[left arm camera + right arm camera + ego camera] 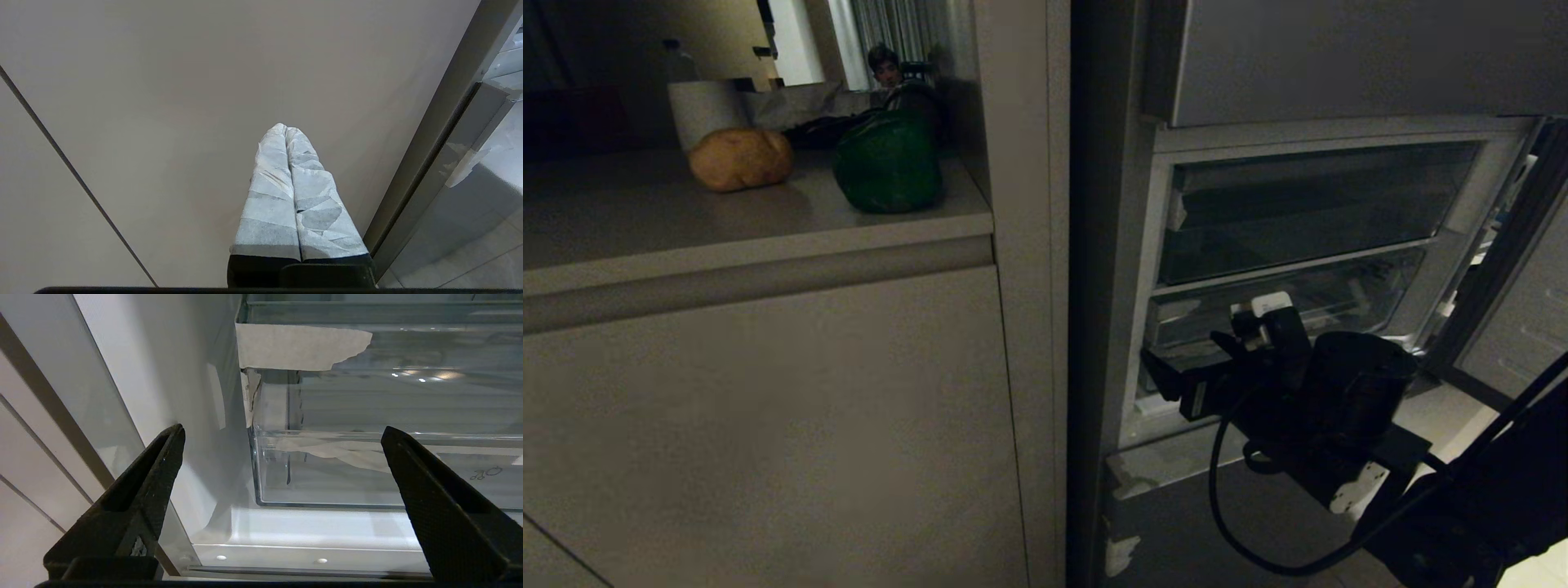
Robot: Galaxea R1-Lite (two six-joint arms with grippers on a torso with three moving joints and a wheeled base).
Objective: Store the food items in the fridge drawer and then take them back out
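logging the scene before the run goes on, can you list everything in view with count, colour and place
potato: 1, tan-brown, on the counter, left
green pepper: 1, dark green, on the counter right of the potato
paper roll: 1, white, behind the potato
counter: 1, beige, left of the fridge
fridge drawers: 2, clear, stacked in the open fridge, lower one nearest the right gripper
person: 1, far background, top of head view
left gripper: shut, taped grey-white, by the cabinet front
right gripper: open, black, facing the lower drawer
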